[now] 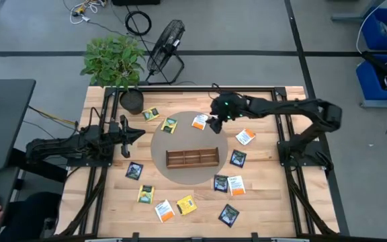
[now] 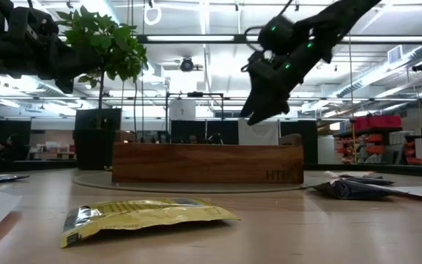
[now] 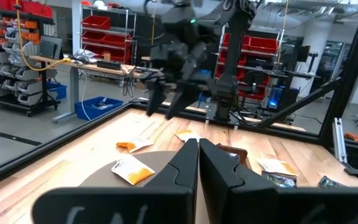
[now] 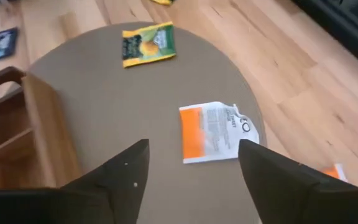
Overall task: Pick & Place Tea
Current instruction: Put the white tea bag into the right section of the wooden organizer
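yellow sachet lies at front of low view; right claw gapes over white-and-orange sachet.

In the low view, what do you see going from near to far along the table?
Yellow tea sachet → wooden tray → plant on the table behind.
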Tool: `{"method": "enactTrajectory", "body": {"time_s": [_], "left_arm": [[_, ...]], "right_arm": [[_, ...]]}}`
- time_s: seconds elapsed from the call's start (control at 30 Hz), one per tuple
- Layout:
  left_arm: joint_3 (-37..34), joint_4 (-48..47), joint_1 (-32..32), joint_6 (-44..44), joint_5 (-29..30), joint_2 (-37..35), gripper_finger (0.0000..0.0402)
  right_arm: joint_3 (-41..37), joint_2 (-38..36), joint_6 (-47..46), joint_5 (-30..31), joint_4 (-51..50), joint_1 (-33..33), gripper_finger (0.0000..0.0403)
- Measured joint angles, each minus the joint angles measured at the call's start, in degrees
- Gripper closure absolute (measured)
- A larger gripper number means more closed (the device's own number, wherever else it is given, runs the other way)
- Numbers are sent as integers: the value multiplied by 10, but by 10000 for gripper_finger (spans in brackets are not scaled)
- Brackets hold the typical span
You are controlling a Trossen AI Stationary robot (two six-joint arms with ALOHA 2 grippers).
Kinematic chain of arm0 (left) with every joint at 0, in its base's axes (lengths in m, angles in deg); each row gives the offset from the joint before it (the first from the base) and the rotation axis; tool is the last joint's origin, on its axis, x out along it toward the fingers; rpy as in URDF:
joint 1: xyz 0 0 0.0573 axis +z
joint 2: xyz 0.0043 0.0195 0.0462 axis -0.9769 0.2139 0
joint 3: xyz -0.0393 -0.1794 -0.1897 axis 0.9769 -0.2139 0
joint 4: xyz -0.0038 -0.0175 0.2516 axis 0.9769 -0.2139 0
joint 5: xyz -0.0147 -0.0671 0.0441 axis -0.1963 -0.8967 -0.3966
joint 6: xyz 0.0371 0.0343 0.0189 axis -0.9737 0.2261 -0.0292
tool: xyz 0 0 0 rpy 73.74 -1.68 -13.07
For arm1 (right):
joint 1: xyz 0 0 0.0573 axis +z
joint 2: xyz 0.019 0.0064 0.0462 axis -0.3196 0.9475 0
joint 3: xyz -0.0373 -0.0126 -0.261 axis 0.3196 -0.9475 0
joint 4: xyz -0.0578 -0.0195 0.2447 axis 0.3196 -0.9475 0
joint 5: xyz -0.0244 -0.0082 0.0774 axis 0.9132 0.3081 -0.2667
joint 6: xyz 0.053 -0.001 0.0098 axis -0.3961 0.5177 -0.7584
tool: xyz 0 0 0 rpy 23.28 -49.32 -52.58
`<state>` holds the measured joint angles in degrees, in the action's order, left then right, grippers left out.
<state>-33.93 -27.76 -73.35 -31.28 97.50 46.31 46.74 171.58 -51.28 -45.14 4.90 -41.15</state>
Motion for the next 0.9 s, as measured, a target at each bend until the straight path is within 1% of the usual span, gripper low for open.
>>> {"method": "enactTrajectory", "body": {"time_s": [0.23,0.33,0.4,0.5,0.63,0.73,0.9], "left_arm": [[0,0,0,1,0,0,383],[0,0,0,1,0,0,383],[0,0,0,3,0,0,383],[0,0,0,3,0,0,383],[0,0,0,2,0,0,383],[0,0,0,4,0,0,383],[0,0,0,4,0,0,383]], "right_arm": [[38,80,-26,-37,-7,-45,135],[48,104,-51,-75,-6,-62,135],[56,123,-63,-89,-6,-70,135],[72,153,-69,-92,-7,-71,135],[95,184,-45,-85,-28,-69,135],[103,194,-43,-65,-29,-70,135],[104,204,-43,-64,-31,-72,135]]}}
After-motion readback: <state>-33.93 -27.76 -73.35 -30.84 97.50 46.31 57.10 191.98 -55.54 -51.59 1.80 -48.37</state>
